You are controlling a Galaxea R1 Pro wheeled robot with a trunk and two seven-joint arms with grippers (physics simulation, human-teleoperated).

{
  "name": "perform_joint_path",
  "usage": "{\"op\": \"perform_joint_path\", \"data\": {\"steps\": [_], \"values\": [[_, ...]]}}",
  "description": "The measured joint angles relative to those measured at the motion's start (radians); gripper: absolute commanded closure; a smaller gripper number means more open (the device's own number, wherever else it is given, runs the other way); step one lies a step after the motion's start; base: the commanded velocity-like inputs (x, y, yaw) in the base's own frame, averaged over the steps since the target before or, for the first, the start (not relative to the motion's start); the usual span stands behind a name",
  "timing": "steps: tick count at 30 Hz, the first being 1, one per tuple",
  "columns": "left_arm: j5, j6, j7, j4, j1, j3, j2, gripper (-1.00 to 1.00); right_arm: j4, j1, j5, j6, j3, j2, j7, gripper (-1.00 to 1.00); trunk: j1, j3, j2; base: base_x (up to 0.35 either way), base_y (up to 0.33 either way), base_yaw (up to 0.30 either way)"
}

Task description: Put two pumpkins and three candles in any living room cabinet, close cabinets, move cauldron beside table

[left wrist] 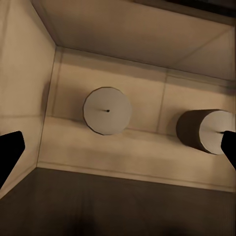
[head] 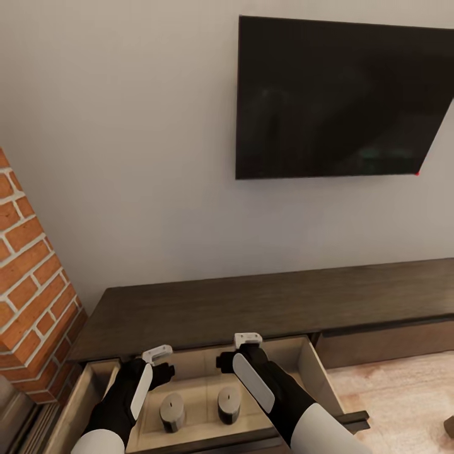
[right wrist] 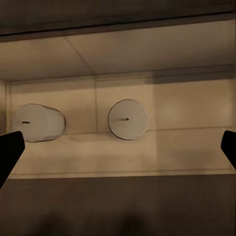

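Two stubby tan-grey candles [head: 200,408] are stood in the open dark-brown wooden cabinet [head: 265,302]; both grippers [right wrist: 118,150], seemingly spread empty, should hold their pose while the robot backs off and turns right.

Both arms are matte black with glossy white sleeves near the shoulders. Each wrist carries a long white oval panel, and the left gripper [head: 157,355] and right gripper [head: 248,340] end in white blocks.

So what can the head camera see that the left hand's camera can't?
Head view alone: the TV on the wall, the brick column, the cabinet top and both arms. Left wrist view alone: a close look straight down at the left candle, showing its tiny wick. Both share the open drawer with two candles standing apart inside, the other being the right candle.
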Motion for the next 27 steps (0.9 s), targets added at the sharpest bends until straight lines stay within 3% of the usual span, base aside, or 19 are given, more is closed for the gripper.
{"op": "perform_joint_path", "data": {"steps": [9, 27], "values": [[0.000, 0.002, 0.000, 0.000, 0.000, 0.000, 0.000, -1.00, -0.002, 0.000, 0.000, 0.004, 0.000, 0.000, 0.001, -1.00, -0.034, 0.027, 0.063, 0.000, 0.000, -0.044], [0.000, 0.003, 0.000, 0.000, 0.000, 0.000, 0.000, -1.00, -0.002, 0.000, 0.000, 0.006, 0.000, 0.000, 0.003, -1.00, -0.103, 0.080, 0.189, 0.000, 0.000, -0.266]]}}
